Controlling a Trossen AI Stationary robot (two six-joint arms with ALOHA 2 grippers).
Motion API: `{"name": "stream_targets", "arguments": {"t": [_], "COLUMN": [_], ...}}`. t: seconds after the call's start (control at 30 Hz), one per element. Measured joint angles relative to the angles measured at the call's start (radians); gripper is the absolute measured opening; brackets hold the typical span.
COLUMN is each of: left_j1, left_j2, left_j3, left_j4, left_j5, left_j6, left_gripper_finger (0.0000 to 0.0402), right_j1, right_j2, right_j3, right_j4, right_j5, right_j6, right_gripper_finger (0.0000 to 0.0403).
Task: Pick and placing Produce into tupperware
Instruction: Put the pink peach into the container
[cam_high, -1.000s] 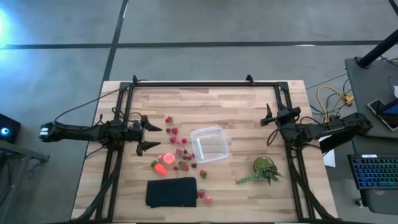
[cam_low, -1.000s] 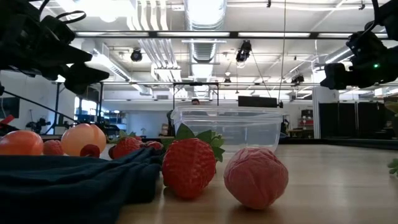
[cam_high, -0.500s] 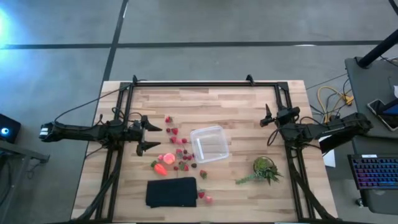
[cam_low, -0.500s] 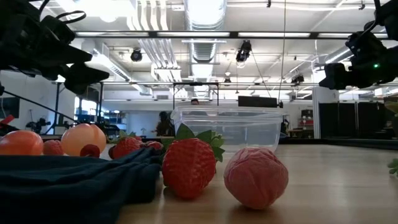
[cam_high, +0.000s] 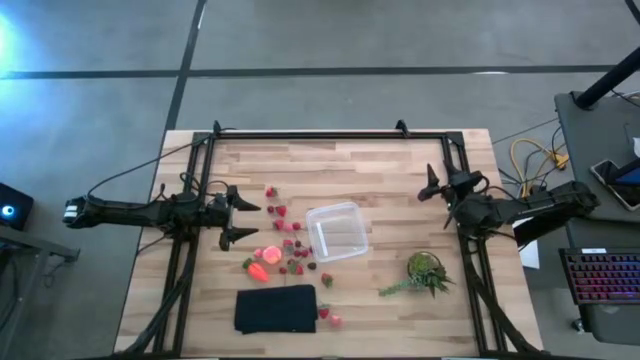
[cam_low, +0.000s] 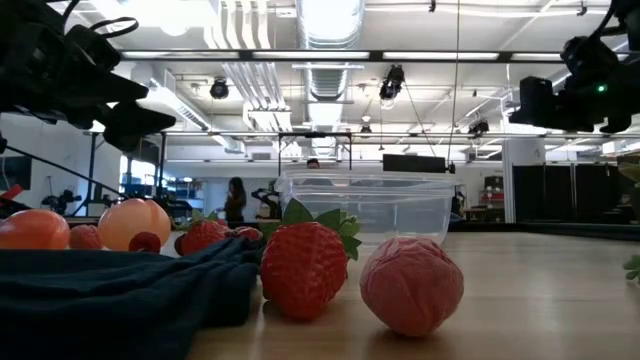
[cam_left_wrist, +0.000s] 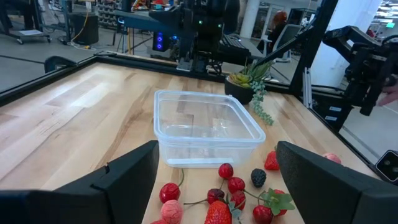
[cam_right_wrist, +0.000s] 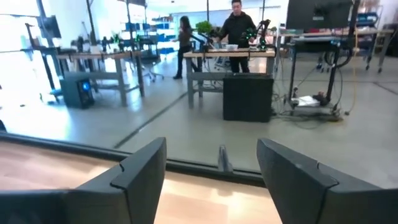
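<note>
The clear tupperware (cam_high: 337, 231) stands empty near the table's middle, also in the left wrist view (cam_left_wrist: 205, 127) and the low view (cam_low: 365, 205). Small red strawberry pieces (cam_high: 287, 228) lie scattered left of it. An orange-red carrot piece (cam_high: 258, 270) and a pinkish round piece (cam_high: 268, 256) lie nearer the front. A strawberry (cam_low: 305, 265) and a pink piece (cam_low: 412, 285) rest by the black mat. My left gripper (cam_high: 243, 222) hovers open left of the produce, facing the tupperware (cam_left_wrist: 217, 149). My right gripper (cam_high: 437, 195) is open, raised at the table's right side (cam_right_wrist: 211, 144).
A black mat (cam_high: 276, 308) lies at the near edge, with two pieces at its right end. A green leafy plant (cam_high: 425, 272) sits right of the tupperware toward the front. A dark frame (cam_high: 330, 135) rims the table. People stand in the room beyond.
My right gripper has risen a little and turned slightly toward the far edge, staying open. The produce, the tupperware and my left gripper have kept still.
</note>
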Motion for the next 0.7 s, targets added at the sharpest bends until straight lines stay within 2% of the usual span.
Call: {"name": "stream_targets", "arguments": {"t": [0.13, 0.2, 0.43, 0.7], "left_j1": [0.000, 0.000, 0.000, 0.000], "left_j2": [0.000, 0.000, 0.000, 0.000], "left_j3": [0.000, 0.000, 0.000, 0.000], "left_j4": [0.000, 0.000, 0.000, 0.000], "left_j5": [0.000, 0.000, 0.000, 0.000], "left_j6": [0.000, 0.000, 0.000, 0.000], "left_gripper_finger": [0.0310, 0.0310, 0.0310, 0.0310], "right_j1": [0.000, 0.000, 0.000, 0.000], "right_j2": [0.000, 0.000, 0.000, 0.000], "right_j3": [0.000, 0.000, 0.000, 0.000], "right_j4": [0.010, 0.022, 0.026, 0.037], "right_j5": [-0.004, -0.033, -0.244, -0.265], "right_j6": [-0.095, -0.067, 0.438, 0.860], "right_gripper_finger": [0.0243, 0.0241, 0.0244, 0.0241]}}
